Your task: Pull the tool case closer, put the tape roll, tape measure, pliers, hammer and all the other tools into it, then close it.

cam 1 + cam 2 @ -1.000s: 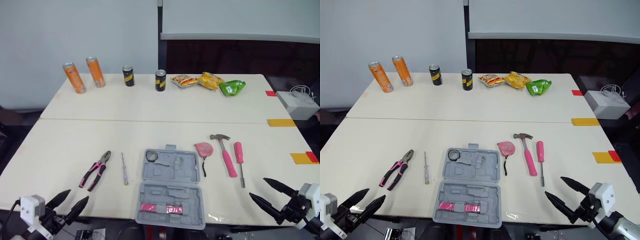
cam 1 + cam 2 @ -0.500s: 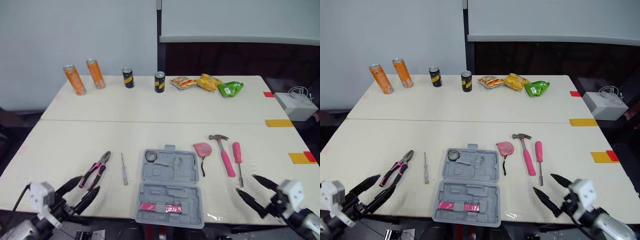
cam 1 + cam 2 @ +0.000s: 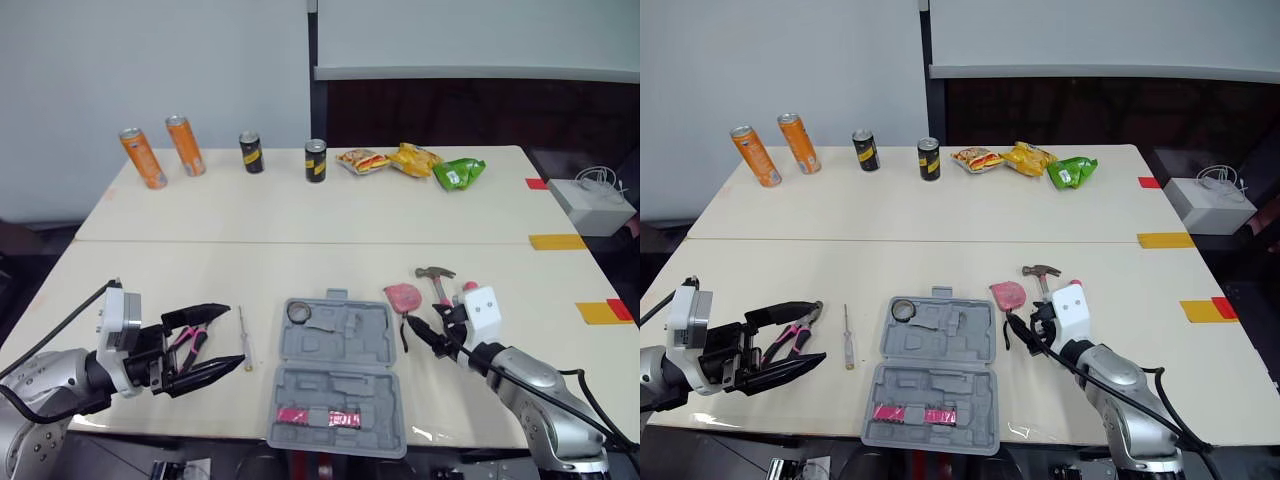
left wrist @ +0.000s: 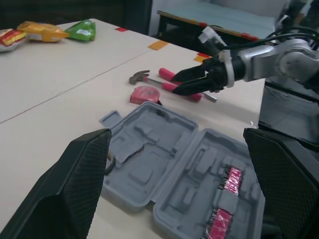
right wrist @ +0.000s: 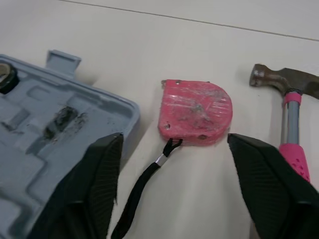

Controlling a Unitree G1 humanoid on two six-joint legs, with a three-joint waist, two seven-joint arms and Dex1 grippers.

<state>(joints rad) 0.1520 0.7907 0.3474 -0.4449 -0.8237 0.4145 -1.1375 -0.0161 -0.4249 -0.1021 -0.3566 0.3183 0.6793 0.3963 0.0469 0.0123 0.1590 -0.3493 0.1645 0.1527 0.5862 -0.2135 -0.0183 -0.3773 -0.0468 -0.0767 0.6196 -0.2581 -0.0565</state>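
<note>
Pink tape measure (image 5: 195, 112) is lying ahead of your open right gripper (image 5: 173, 142), so you're straddling its strap, not the body, left gripper (image 3: 232, 337) hovering open.

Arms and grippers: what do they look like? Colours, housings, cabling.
The left arm and right arm have silver-grey rounded shells, with black cables along them. Each wrist carries a white boxy module. The left gripper and right gripper each have two black tapered fingers with a fine mesh texture.
</note>
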